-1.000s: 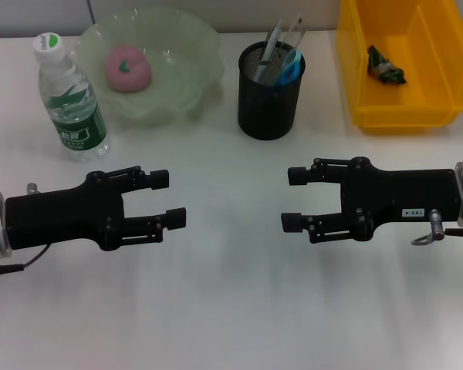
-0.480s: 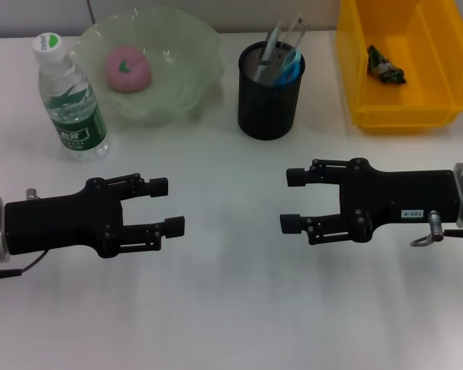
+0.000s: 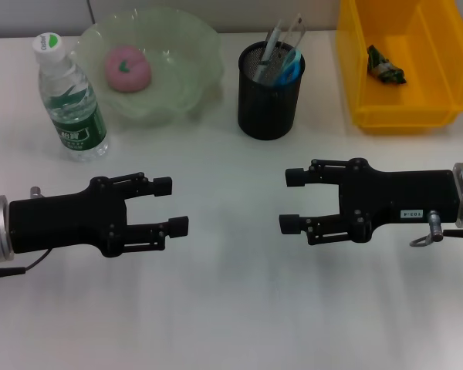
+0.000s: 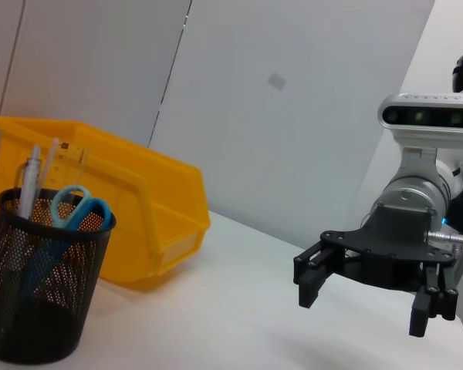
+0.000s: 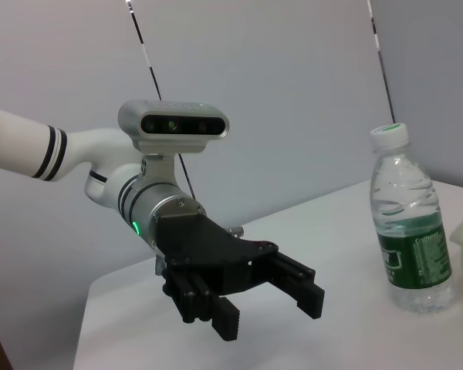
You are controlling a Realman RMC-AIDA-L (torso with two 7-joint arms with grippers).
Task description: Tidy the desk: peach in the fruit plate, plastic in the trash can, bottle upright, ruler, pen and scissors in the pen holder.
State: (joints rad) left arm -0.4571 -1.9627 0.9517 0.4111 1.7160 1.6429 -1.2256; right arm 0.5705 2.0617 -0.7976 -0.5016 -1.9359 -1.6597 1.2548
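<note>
A white tabletop (image 3: 231,308) seen from above, with two black robot arms reaching in from either side and facing each other.

The left tool (image 3: 170,206) hovers low over the near left part of the tabletop. Its fingers are spread apart and hold nothing. The right tool (image 3: 291,200) mirrors it on the near right, also spread open and empty. The two are well apart, with bare tabletop between them (each wrist camera shows the other arm's tool across the gap, fingers parted).

Along the far edge, from left to right:

A bottle (image 3: 68,96) with a green label and white cap stands upright at the far left.

Just beside it sits a pale green, translucent plate (image 3: 185,54) shaped like a shallow bowl. A pink peach (image 3: 126,68) rests inside it.

In the middle stands a black mesh holder (image 3: 269,100). Inside it, upright, are a pen (image 3: 272,45), a clear ruler (image 3: 290,35) and blue-handled scissors (image 3: 290,65), their tops showing above the rim.

At the far right is a yellow bin (image 3: 355,69) with an open top. A small crumpled piece of dark green plastic (image 3: 386,65) lies inside it, on its floor.
</note>
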